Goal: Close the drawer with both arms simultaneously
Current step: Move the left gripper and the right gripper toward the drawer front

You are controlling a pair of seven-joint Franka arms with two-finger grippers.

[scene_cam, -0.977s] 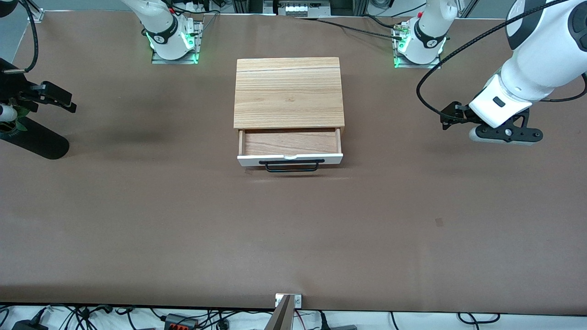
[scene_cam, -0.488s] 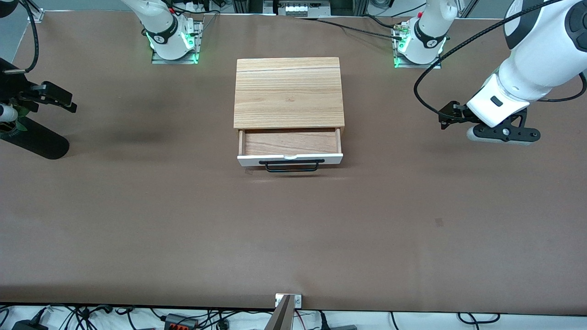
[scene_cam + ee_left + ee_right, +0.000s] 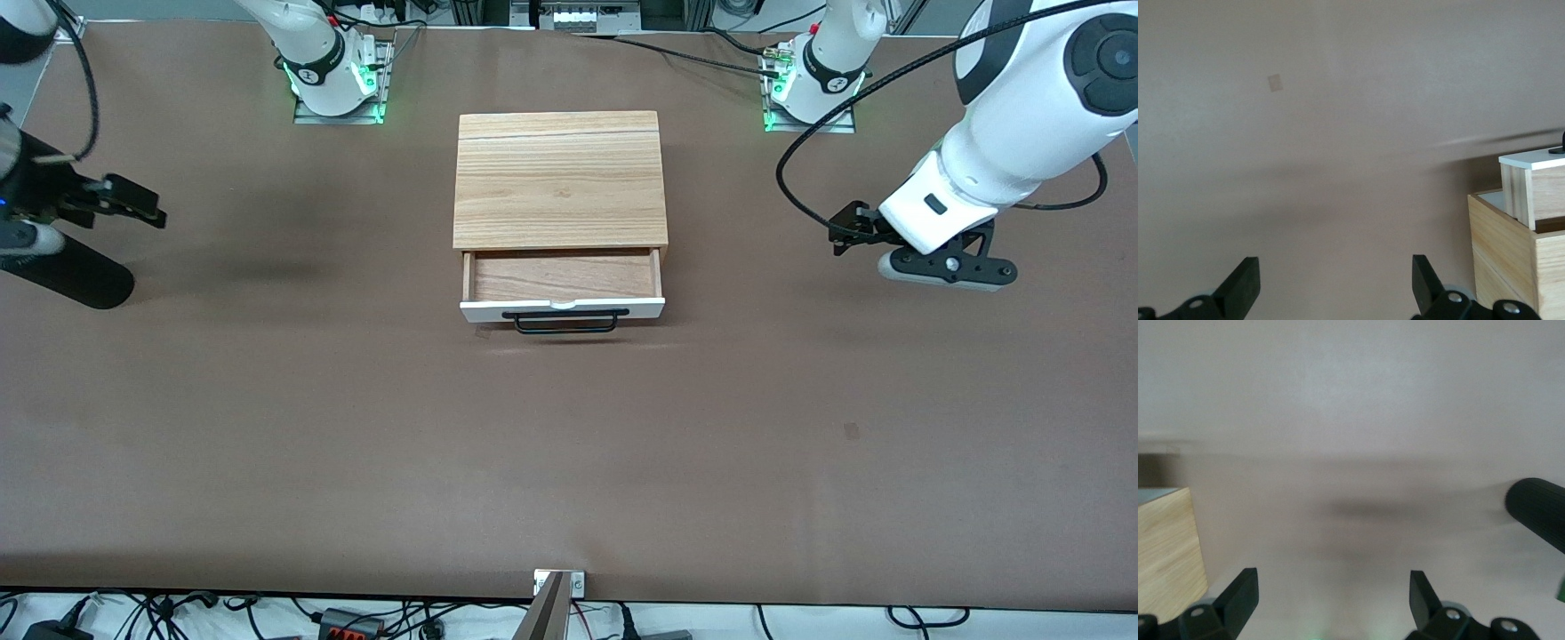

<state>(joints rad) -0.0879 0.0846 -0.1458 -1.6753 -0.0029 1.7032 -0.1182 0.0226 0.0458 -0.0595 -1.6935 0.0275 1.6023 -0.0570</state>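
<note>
**Open drawer on a big brown table**

The table [image 3: 356, 427] is wide, flat and brown, with a smooth, dull top. Cables lie along its edges.

A light wooden box [image 3: 560, 178] sits in the middle, near the arm bases. Its top is plain wood with wavy lines. The drawer [image 3: 562, 286] sticks out of the box toward the front camera. It is a shallow wooden tray with a white front and a thin black wire handle [image 3: 565, 321].

The left gripper [image 3: 944, 267] hangs over bare table toward the left arm's end, well apart from the drawer, its fingers [image 3: 1241, 287] spread wide and holding nothing.

The right gripper [image 3: 124, 201] hangs over the right arm's end, also wide open and empty. A black vase [image 3: 67, 276] lies there.
</note>
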